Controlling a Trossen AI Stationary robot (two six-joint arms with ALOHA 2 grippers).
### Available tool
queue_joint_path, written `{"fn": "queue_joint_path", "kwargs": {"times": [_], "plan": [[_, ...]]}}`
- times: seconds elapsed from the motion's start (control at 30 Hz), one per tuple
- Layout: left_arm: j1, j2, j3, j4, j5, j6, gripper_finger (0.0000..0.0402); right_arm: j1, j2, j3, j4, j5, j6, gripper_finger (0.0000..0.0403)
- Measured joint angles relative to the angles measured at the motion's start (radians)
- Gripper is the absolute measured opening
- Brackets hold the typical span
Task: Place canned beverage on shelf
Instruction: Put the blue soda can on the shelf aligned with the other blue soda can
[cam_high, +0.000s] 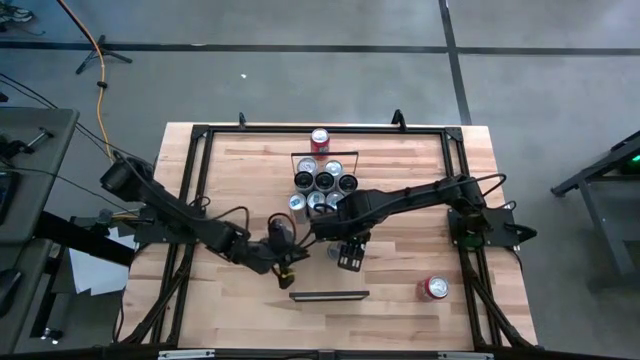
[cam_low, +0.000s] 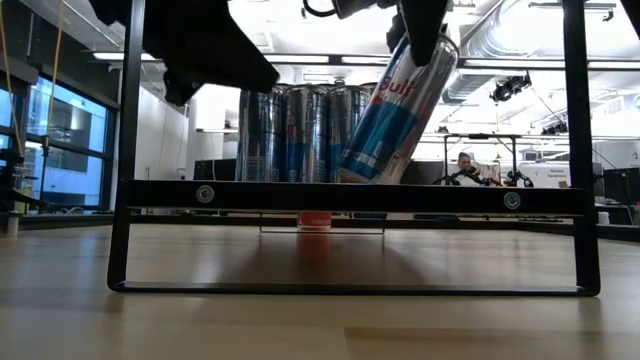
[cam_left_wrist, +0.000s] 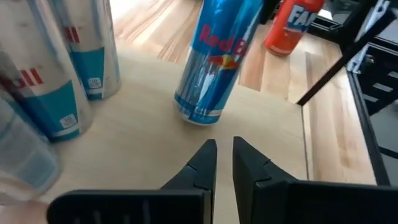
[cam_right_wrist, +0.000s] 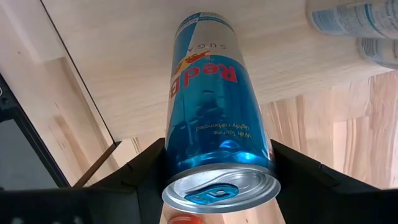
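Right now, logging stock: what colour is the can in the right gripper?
Blue and silver can, clearest in the right wrist view.

The high view looks straight down on the whole worktop (cam_high: 400, 260), the low view looks level across it into the room, and both wrist views sit close above the shelf (cam_left_wrist: 149, 143), sharing the tilted blue can (cam_left_wrist: 214, 56).

Both arms are dark, near-black, built of slim tubular links with bulkier rounded joints. The left arm (cam_high: 170, 210) carries a yellow-marked cable patch behind its tool (cam_left_wrist: 224, 158), whose two matte black fingers taper to blunt wedges. The right arm (cam_high: 420, 195) trails thin black cables; its tool (cam_right_wrist: 217, 180) has broad black fingers.
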Motion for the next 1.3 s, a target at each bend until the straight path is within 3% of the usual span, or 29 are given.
{"fn": "queue_joint_path", "kwargs": {"times": [0.3,0.6,1.17,1.3], "plan": [[0.001,0.139,0.000,0.198,-0.111,0.060,0.0001,0.009,0.000,0.000,0.005,0.002,-0.021,0.0221],[0.052,0.306,0.000,0.418,-0.044,0.016,0.0000,0.009,0.000,0.000,0.018,0.003,-0.026,0.0221],[0.084,0.357,0.004,0.471,-0.049,-0.013,0.0000,0.009,0.000,0.000,0.019,0.011,-0.025,0.0223],[0.086,0.361,0.004,0.459,-0.048,-0.011,0.0000,0.008,-0.005,0.001,0.091,0.011,-0.026,0.0262]]}}
